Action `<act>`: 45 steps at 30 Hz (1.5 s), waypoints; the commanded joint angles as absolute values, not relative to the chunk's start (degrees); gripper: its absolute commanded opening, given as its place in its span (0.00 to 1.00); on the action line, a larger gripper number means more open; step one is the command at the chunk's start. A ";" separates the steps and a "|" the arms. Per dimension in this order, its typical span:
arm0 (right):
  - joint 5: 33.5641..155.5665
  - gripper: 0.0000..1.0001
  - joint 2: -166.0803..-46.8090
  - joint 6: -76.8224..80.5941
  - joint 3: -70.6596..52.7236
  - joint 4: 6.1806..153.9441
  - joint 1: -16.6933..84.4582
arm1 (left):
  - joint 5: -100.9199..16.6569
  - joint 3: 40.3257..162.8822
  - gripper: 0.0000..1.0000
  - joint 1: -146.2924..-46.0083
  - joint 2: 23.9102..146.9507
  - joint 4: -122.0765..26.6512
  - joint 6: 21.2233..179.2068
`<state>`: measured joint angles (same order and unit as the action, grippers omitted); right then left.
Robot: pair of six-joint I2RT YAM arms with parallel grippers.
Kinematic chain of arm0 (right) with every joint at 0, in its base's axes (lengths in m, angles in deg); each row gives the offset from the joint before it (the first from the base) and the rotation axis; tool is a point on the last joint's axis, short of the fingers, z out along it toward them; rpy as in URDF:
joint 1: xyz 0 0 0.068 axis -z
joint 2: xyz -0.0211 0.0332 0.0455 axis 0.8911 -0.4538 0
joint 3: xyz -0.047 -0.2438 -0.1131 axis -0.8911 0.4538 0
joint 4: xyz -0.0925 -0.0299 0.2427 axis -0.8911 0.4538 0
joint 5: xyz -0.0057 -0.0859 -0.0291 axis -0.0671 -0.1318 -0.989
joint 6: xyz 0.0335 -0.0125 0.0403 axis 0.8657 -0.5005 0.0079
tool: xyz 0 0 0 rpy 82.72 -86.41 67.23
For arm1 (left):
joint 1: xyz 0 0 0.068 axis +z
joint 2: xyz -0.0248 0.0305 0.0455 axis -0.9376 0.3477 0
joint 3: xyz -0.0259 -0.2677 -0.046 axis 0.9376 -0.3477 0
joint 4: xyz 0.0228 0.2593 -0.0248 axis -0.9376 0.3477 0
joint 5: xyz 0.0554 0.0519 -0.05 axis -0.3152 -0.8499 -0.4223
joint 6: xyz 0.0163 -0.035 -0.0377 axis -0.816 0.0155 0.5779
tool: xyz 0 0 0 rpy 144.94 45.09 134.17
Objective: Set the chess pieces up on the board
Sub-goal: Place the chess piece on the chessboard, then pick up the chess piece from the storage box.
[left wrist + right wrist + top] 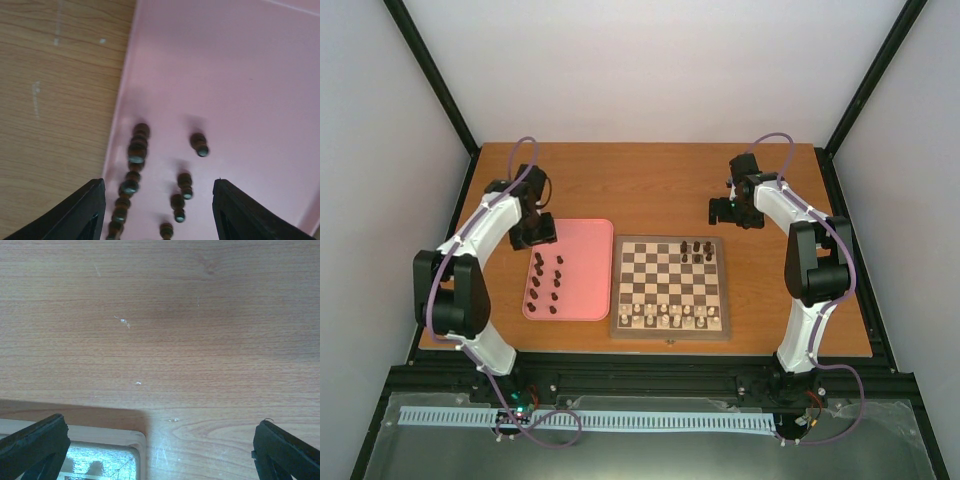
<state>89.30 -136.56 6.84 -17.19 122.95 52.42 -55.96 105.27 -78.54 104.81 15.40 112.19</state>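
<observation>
Left claw [159, 200], apart and empty, hangs over the tray's [225, 75] dark pieces [137, 150] (one row tightly bunched); closing there could topple neighbours. Right claw [160, 440] gapes empty near the board [670, 285].

Dark chess pieces [547, 280]: most scattered on pink tray [585, 270], left; few on checkered wooden board [670, 285], far-right squares.
</observation>
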 commanded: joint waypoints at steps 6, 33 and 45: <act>89.31 1.00 -137.53 6.23 -18.05 122.71 52.37 | -52.42 101.60 0.57 -73.04 103.91 11.02 108.90; 88.24 1.00 -137.93 6.06 -17.73 122.80 52.37 | -51.45 100.48 0.42 -73.05 110.63 8.67 107.45; 88.59 1.00 -138.30 6.06 -17.72 122.71 52.38 | -52.33 100.53 0.37 -73.02 111.52 8.94 107.30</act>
